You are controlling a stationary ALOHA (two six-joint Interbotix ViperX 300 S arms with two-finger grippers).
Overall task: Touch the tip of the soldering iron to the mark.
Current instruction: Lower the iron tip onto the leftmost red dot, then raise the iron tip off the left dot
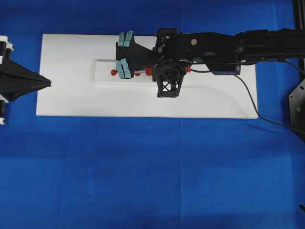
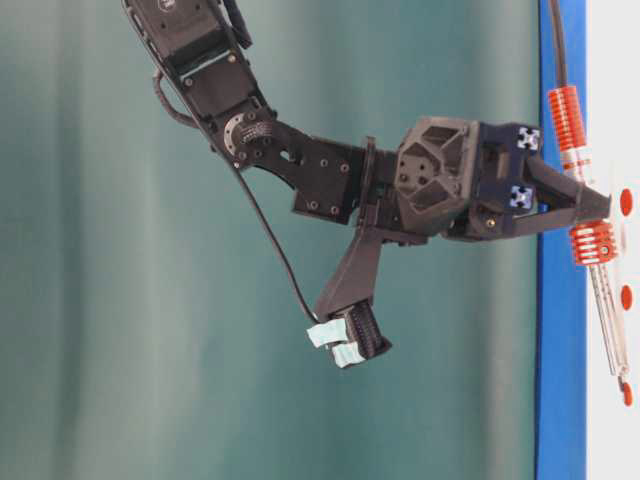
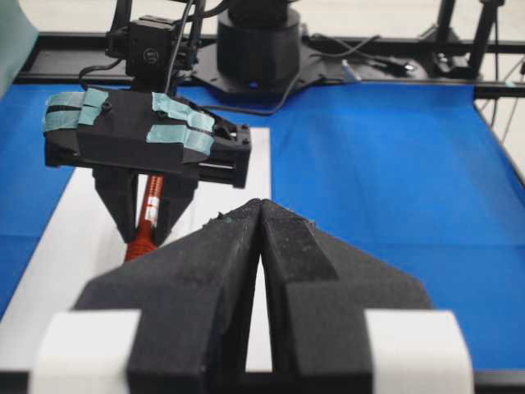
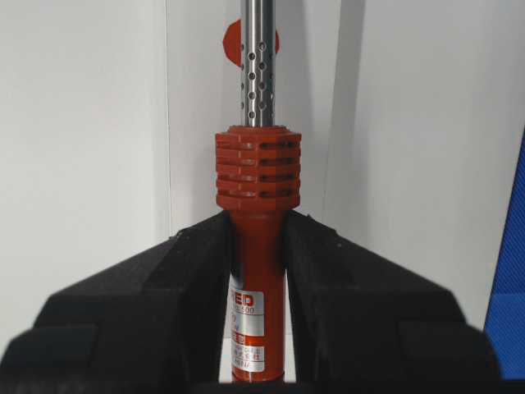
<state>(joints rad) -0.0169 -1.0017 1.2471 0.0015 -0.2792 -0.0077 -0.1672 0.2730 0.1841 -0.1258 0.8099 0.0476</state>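
Two black jaws of the right gripper [image 4: 256, 246] are pressed against the red-orange handle of the soldering iron [image 4: 257, 189], clamping it just behind the ribbed collar. The silver shaft, drilled with small holes, runs out from the collar over the white board [image 1: 71, 71] and across a red dot [image 4: 233, 41] on it. In the table-level view the tip [image 2: 624, 384] lies right by another red dot, though contact cannot be judged. The black cord [image 1: 248, 93] trails from the handle's rear off the board onto the blue cloth [image 1: 152, 171]. Well apart, at the board's left end, the left gripper [image 3: 261, 215] has its jaws pressed together on nothing. No containers are visible.
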